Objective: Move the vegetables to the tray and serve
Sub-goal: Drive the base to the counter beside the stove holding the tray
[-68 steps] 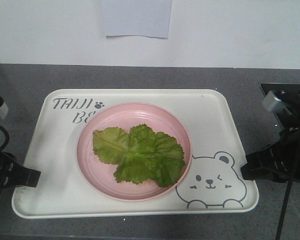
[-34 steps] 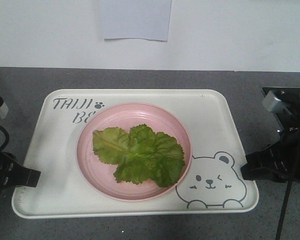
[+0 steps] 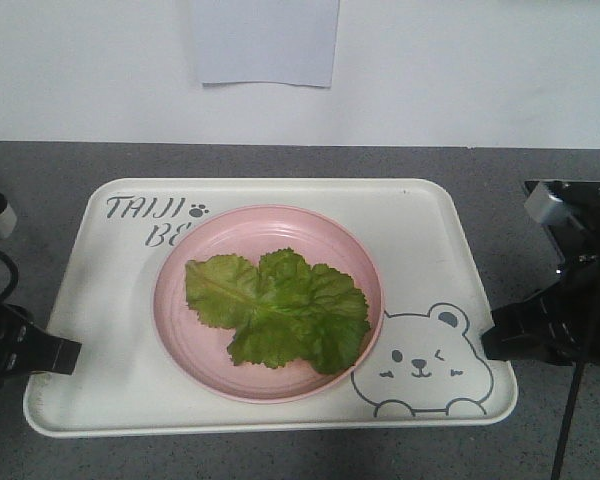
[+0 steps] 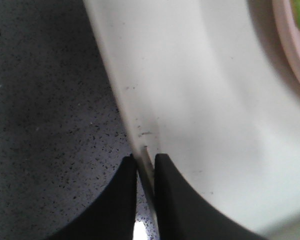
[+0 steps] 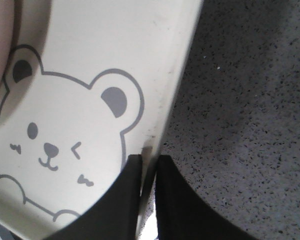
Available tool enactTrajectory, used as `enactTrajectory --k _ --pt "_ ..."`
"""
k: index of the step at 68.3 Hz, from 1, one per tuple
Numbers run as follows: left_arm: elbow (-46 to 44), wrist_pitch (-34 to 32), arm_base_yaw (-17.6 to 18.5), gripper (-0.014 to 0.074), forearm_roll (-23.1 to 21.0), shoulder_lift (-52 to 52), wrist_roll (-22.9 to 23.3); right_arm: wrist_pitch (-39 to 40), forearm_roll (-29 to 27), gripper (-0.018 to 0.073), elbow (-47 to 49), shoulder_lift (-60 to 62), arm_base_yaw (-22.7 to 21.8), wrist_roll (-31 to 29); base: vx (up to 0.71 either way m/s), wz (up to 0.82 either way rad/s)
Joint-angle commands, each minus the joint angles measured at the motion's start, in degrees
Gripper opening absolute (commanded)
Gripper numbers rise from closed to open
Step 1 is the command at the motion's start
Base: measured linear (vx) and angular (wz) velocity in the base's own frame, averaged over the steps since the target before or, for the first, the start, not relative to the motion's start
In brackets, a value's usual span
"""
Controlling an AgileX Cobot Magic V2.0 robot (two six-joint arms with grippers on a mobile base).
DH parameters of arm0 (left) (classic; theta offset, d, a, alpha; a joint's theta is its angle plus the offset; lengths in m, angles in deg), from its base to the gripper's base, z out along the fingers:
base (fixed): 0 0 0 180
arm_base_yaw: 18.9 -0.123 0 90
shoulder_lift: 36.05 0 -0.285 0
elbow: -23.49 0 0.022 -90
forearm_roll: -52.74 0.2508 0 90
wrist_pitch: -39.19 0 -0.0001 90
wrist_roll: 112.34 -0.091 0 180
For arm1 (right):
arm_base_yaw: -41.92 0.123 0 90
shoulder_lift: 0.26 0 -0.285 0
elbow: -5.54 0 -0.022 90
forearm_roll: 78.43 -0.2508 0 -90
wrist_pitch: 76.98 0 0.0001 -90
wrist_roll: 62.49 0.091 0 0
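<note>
Jaws on both sides are pinched onto the rim of the tray (image 3: 420, 215). The left gripper (image 4: 145, 165) has its two dark fingers closed with the tray's left edge squeezed between them, and the right gripper (image 5: 149, 162) does the same on the right edge, just beside the winking bear drawing (image 5: 55, 145). From the front, the two black arms sit at the tray's lower left and lower right sides, roughly level with each other.

The lettuce (image 3: 278, 308) lies flat in a pink plate (image 3: 195, 350), and that plate stands in the middle of the tray, partly covering the grey lettering. So the greens are already on the tray, though on the plate, not on the bare tray surface. I would call the transfer part finished.

What seems left is the serving: carrying the tray away with both arms together. The tray is held up off the grey speckled worktop (image 3: 280, 160) by both grippers. The leaves are loose and light and the plate is not held by anything, so a level, even hold from both sides looks like what matters most now.
</note>
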Motion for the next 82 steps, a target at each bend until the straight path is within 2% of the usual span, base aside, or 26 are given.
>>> enactTrajectory --k 1,82 --pt "-1.7 -4.7 0.6 -0.0006 -2.0 -1.1 -1.1 -1.8 -4.8 -0.0001 1.5 1.6 0.6 -3.0 0.04 -0.02" --pt "-1.7 -4.7 0.6 -0.0007 -2.1 -1.1 -1.1 -1.8 -4.8 -0.0001 1.5 1.6 0.6 -3.0 0.01 -0.01"
